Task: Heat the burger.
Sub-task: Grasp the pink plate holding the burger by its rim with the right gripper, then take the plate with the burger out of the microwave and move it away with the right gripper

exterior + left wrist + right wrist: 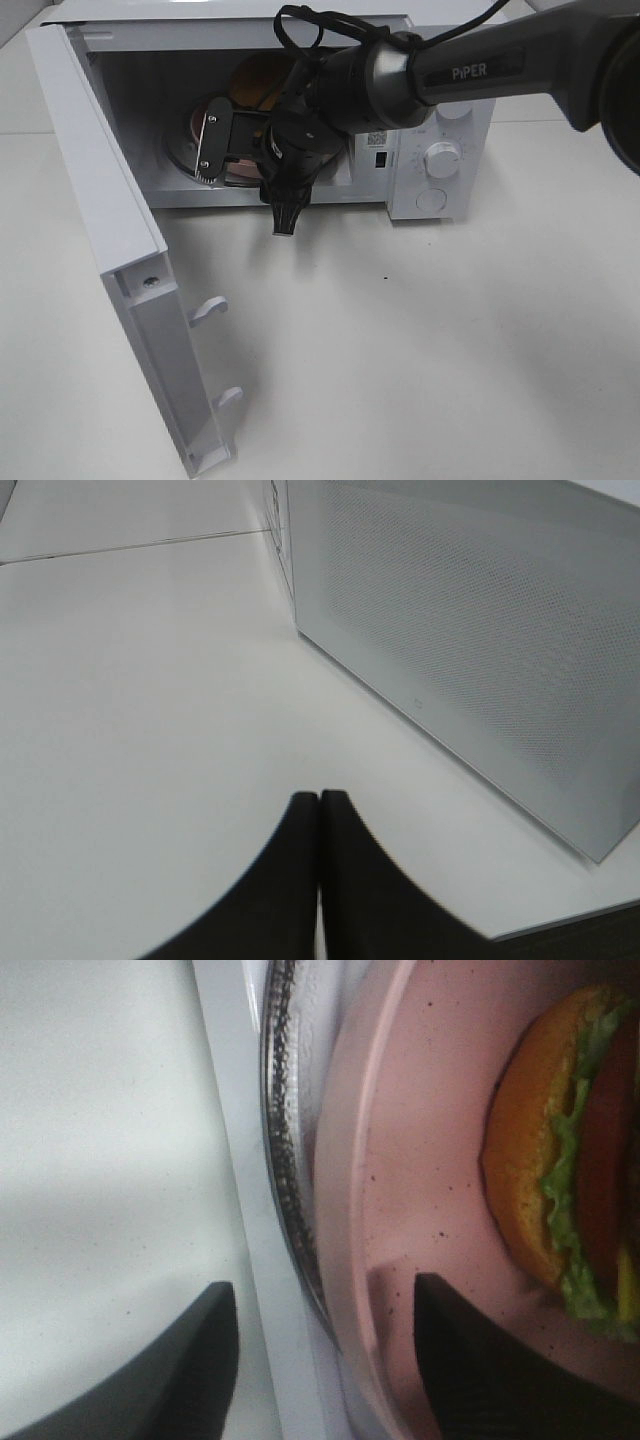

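The right gripper [320, 1360] is seen spread, its fingers straddling the rim of the pink plate [400, 1160], one inside and one outside; whether the rim is touched cannot be told. The burger [560, 1150] sits on that plate inside the open microwave [430, 190], just beyond the inner finger.

Risks, as judged:
- Plate could be dragged back out if the fingers are withdrawn before the rim is cleared.
- Bun could be clipped by the inner finger.
- Plate may be left off-centre on the glass turntable [285, 1160].
- Door [110, 230] could be closed on the arm.

Left gripper [319, 810] is pressed together, nothing held, beside the microwave's outer wall.
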